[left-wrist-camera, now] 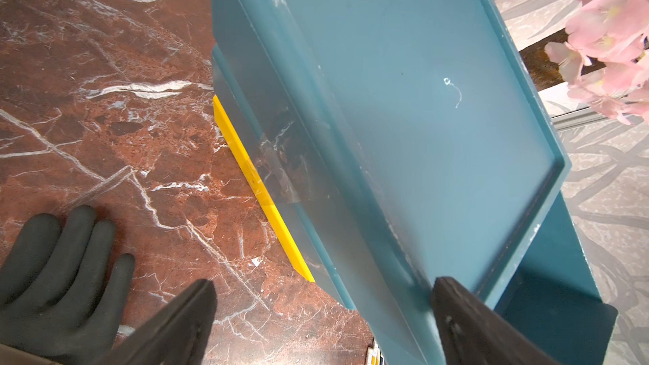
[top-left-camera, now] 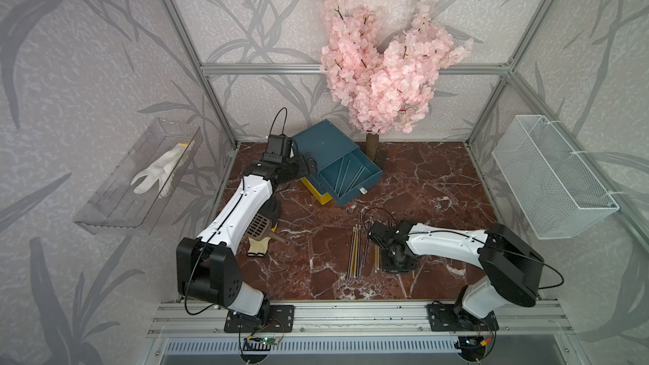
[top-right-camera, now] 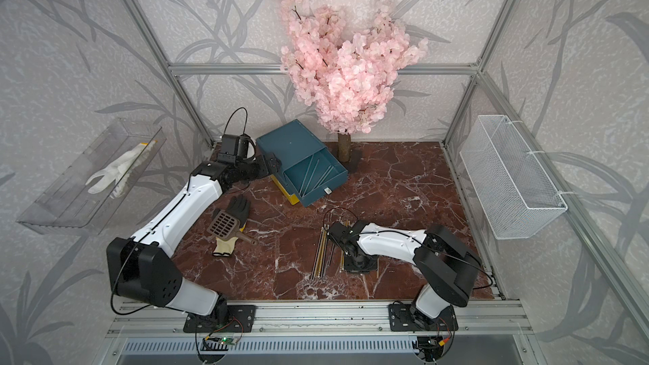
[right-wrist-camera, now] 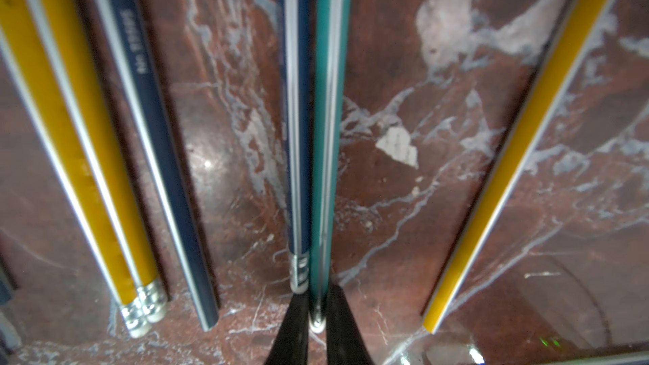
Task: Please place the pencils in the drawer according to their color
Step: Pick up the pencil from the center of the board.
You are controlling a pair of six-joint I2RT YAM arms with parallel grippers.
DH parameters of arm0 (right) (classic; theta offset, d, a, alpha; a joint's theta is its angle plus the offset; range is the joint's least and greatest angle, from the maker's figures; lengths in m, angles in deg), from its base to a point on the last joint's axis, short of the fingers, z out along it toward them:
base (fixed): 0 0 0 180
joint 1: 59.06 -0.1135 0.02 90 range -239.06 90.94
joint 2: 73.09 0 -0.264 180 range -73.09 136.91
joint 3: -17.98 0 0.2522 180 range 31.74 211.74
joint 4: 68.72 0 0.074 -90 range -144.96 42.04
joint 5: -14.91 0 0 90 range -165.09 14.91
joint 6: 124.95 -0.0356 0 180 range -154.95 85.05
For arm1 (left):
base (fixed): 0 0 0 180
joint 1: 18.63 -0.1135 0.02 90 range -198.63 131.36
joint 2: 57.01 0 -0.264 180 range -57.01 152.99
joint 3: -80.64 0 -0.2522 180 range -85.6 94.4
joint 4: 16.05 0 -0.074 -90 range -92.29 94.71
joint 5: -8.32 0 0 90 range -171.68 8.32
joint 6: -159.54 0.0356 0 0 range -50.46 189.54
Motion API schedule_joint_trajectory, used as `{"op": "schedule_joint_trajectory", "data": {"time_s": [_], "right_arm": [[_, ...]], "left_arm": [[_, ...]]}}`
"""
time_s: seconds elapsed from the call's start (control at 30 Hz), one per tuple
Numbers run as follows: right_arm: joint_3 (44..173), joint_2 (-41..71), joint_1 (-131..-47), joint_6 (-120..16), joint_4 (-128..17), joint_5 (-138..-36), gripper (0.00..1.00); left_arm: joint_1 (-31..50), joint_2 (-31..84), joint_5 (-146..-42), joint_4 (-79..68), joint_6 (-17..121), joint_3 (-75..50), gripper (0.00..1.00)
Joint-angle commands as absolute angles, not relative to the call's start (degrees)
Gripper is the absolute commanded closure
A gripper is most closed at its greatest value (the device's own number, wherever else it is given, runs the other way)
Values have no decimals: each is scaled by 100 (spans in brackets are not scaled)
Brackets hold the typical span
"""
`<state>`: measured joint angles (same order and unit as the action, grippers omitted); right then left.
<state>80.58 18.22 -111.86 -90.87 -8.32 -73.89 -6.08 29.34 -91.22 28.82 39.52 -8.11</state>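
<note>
My right end effector (right-wrist-camera: 318, 305) is pinched shut on a teal pencil (right-wrist-camera: 328, 135) near its metal end, down at the surface (right-wrist-camera: 404, 205), among loose pencils (top-left-camera: 355, 251) lying well in front of the drawer chest (top-left-camera: 321, 140). The chest's pulled-out teal drawer (top-left-camera: 354, 195) holds several teal pencils (top-left-camera: 346, 170); my left end effector (left-wrist-camera: 321, 291) stands open against the chest's left side.

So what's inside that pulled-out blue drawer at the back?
A few teal pencils lie loose on the floor of the open drawer. Its rear stretch sits under the chest, so anything there is hidden.
</note>
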Motion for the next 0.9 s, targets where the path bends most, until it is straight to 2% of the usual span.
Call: {"op": "schedule_joint_trajectory", "data": {"time_s": [0.0,0.13,0.47,0.87], "right_arm": [[7864,1898,-11156,-9104,-893,-7385,92],[7776,1793,-11155,-9148,-884,-7412,100],[7541,1142,-11154,-9360,-589,-7450,100],[7293,-372,-10891,-9899,-307,-7643,100]], "left_arm": [[-632,3009,-9112,2970,3997,-904,0],[-627,3009,-9115,2965,3993,-905,0],[-633,3013,-9110,2929,4007,-871,0],[-633,3060,-9110,2881,3985,-800,0]]}}
